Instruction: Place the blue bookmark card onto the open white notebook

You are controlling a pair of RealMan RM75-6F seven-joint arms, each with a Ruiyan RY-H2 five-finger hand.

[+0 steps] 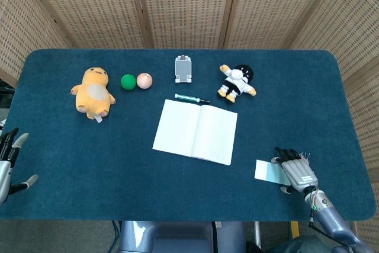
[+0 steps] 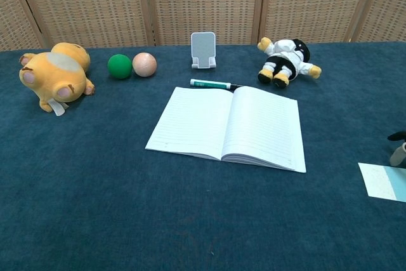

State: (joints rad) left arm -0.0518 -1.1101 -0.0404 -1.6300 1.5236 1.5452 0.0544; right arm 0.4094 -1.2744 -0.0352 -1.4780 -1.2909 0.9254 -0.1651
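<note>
Head view shows the blue bookmark card (image 1: 267, 171) lying flat on the counter (image 1: 118, 152), near the front right corner and well apart from the open white notebook (image 1: 195, 131). The right robot hand (image 1: 295, 170) sits right at the card's right edge with its fingers spread, and it does not look like it holds the card yet. The left robot hand (image 1: 8, 161) waits far off at the left edge, fingers apart and holding nothing. I think the grab is just starting. Next, the right robot hand needs to pinch the thin card, lift it, and carry it over to the notebook pages.
</note>
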